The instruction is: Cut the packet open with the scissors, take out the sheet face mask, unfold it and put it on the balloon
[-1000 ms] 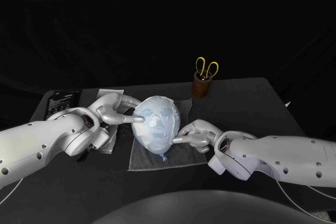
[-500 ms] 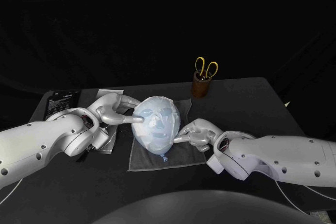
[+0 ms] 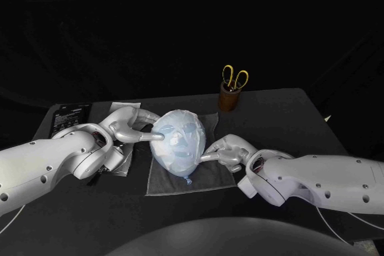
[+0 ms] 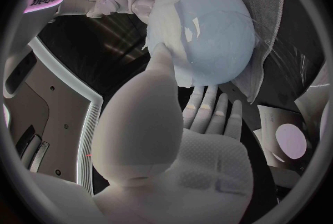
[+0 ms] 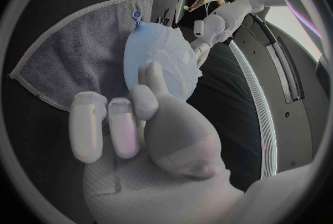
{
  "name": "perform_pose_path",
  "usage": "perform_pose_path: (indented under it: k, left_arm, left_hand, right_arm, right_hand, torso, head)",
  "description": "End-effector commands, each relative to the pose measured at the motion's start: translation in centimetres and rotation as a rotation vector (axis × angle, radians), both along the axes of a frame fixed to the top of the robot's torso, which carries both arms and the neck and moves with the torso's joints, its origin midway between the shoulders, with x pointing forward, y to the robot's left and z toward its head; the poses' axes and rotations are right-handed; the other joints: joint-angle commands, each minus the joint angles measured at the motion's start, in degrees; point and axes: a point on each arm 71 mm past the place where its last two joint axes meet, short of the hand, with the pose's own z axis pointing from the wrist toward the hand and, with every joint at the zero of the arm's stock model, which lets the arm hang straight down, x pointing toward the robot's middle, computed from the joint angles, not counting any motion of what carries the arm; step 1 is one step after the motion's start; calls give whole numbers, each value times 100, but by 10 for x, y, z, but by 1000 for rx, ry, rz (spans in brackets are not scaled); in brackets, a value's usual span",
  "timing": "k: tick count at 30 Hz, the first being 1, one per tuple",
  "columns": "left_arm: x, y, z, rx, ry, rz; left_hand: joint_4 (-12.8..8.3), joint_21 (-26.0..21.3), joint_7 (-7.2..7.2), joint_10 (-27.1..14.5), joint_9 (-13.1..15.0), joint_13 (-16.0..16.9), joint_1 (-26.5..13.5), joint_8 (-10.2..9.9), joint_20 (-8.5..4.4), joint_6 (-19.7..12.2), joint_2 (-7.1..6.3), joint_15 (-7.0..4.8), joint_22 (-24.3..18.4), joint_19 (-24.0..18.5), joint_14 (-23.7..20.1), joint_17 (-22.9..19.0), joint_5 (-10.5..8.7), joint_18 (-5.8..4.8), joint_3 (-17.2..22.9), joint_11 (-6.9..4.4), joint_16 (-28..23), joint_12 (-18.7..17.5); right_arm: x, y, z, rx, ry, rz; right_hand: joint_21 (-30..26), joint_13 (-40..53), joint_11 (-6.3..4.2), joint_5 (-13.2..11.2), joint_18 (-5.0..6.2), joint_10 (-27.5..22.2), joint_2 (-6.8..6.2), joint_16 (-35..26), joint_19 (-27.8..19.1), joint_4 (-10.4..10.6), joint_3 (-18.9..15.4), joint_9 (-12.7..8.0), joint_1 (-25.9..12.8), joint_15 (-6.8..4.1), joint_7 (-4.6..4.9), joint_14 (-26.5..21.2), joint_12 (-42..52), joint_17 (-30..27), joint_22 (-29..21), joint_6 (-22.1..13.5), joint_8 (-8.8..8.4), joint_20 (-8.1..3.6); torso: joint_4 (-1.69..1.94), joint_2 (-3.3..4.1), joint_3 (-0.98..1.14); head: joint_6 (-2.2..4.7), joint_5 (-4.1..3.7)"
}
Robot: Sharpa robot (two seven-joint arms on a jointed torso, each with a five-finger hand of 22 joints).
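Note:
A pale blue balloon (image 3: 179, 142) lies on a grey cloth (image 3: 177, 181) in the middle of the table, with the white sheet face mask (image 3: 182, 135) spread over its top. My left hand (image 3: 130, 127) touches the mask's left edge with one extended finger. My right hand (image 3: 226, 152) presses a fingertip on the mask's right edge, its other fingers curled. In the left wrist view the mask (image 4: 173, 18) covers only the left part of the balloon (image 4: 215, 40). The right wrist view shows the balloon (image 5: 149, 60) beyond my fingers (image 5: 132, 118). The yellow-handled scissors (image 3: 235, 77) stand in a brown cup (image 3: 230, 98).
The cut packet (image 3: 121, 156) lies partly under my left arm, left of the cloth. A black booklet (image 3: 70, 114) sits at the far left. The cup stands behind the balloon near the table's back edge.
My right hand has stayed at the balloon's right side, its fingertip still on the mask. The left hand has barely moved.

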Motion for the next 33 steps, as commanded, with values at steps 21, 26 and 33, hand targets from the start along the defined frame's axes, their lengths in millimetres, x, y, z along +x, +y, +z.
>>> perform_pose_path:
  k: [21,26,33]
  left_arm:
    - [-2,-4,-4,6,25,-24]
    - [-2,-4,-4,5,25,-26]
    - [-2,-4,-4,5,25,-27]
  left_hand:
    - [1,18,446,35,-4,3,13,31,10,-12,58,-2,-17,7,26,8,-10,78,24,-8,-52,-30]
    - [1,18,446,35,-4,3,13,31,10,-12,58,-2,-17,7,26,8,-10,78,24,-8,-52,-30]
    - [1,18,446,35,-4,3,13,31,10,-12,58,-2,-17,7,26,8,-10,78,24,-8,-52,-30]
  right_arm:
    - [-1,-24,-1,-74,-4,32]
    - [-2,-17,-1,-56,8,47]
    - [-3,-9,-2,-41,24,40]
  right_hand:
    - [-71,3283,-430,9,73,1080,36,13,14,-236,246,339,-432,-311,-24,634,1996,1448,959,-297,-85,-61]
    - [-136,3283,-112,34,77,1080,-225,14,-25,-106,-283,121,-969,-36,344,635,1996,1451,928,-940,-623,144]
    - [-140,3283,-53,36,82,1080,-212,16,-25,-164,-351,79,-973,25,400,636,1996,1454,930,-1023,-719,219]
  torso:
    - [1,0,-1]
    - [4,3,0]
    - [7,0,-3]
  head:
    - [1,-37]
    - [1,-34]
    - [1,-28]
